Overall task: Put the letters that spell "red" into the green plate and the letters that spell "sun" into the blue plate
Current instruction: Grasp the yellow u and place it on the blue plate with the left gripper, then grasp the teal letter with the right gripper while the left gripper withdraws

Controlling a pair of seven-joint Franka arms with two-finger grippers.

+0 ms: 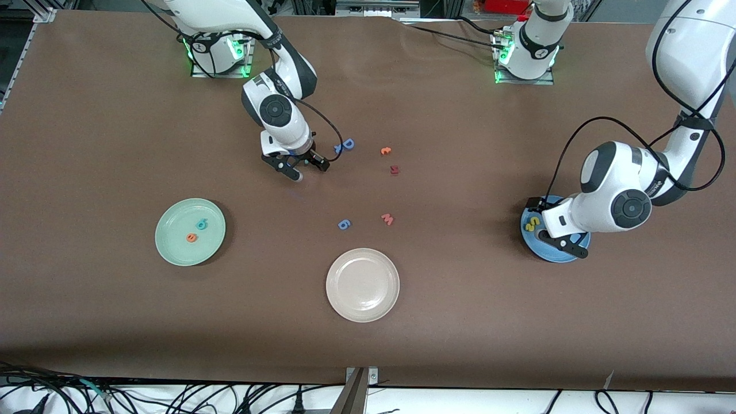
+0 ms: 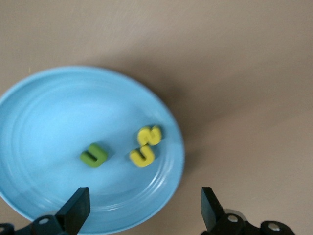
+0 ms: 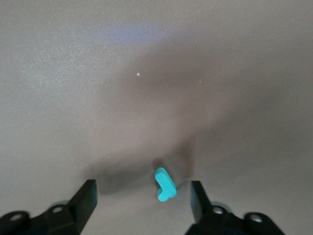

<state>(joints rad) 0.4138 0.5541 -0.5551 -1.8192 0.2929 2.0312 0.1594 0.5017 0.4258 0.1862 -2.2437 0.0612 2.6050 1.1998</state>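
**Ana:** Foam is all we're handling, 6 tiny letters. Where are they?

**Ben:** The round medium-blue shallow plate (image 2: pixel 44 122) at the left arm's end holds all 3 of "sun": the yellow foam s (image 2: pixel 149 134), the yellow foam u (image 2: pixel 142 156) touching it, and the olive-green foam n (image 2: pixel 94 155) just beside them. The left gripper (image 2: pixel 142 208) hangs over that plate, fingers spread, holding nothing.

**Ana:** And "red"?

**Ben:** The round pale mint-green plate (image 1: pixel 172 244) holds the orange foam e (image 1: pixel 191 237) and the teal foam d (image 1: pixel 202 225). The teal hook-shaped foam r (image 3: pixel 165 185) lies on the brown table between the fingers of the right gripper (image 3: pixel 142 200), which stand apart on either side without touching it.

**Ana:** How will it handle?

**Ben:** Light and soft, I'd judge. It could squash, skid or tip. Pinch across the straight stem, low, and gently.
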